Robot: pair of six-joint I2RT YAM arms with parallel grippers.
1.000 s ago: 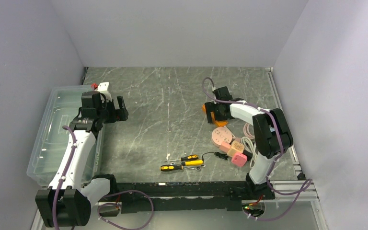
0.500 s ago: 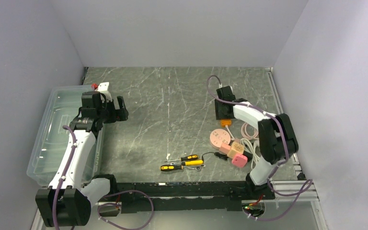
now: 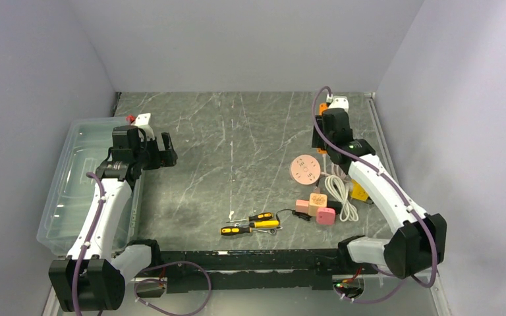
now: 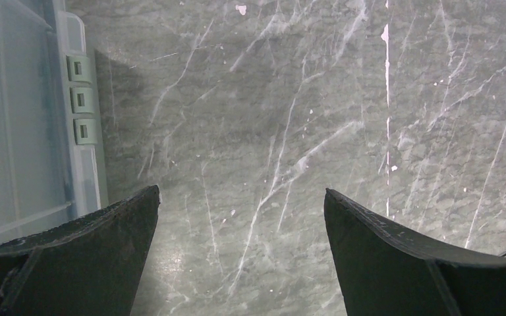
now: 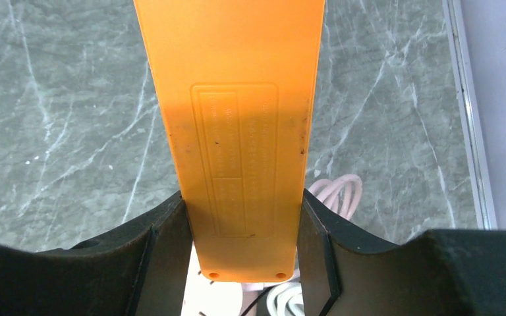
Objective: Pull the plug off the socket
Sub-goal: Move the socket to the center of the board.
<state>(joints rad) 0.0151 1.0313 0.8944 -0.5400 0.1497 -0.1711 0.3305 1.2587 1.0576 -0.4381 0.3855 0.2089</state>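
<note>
My right gripper (image 5: pixel 244 197) is shut on an orange power strip (image 5: pixel 237 112) and holds it above the table. Only the strip's labelled back face shows, so any plug in it is hidden. In the top view the right gripper (image 3: pixel 321 137) is at the back right, with a bit of the orange strip (image 3: pixel 316 142) showing at its fingers. A round pink socket (image 3: pixel 304 169) with a coiled pale cable (image 3: pixel 337 187) lies below it. A black plug (image 3: pixel 301 214) on a thin cable lies beside pink and peach cubes (image 3: pixel 316 207). My left gripper (image 3: pixel 166 150) is open and empty over bare table (image 4: pixel 240 191).
A clear plastic bin (image 3: pixel 79 178) stands at the left, its rim next to my left fingers (image 4: pixel 82 125). Two yellow-and-black screwdrivers (image 3: pixel 250 224) lie near the front middle. A yellow piece (image 3: pixel 359 192) shows under the right forearm. A metal rail (image 3: pixel 382 138) runs along the right edge.
The right arm has risen from the table, carrying the orange strip. The pink socket and the cubes have shifted a little. The left arm has not moved.
</note>
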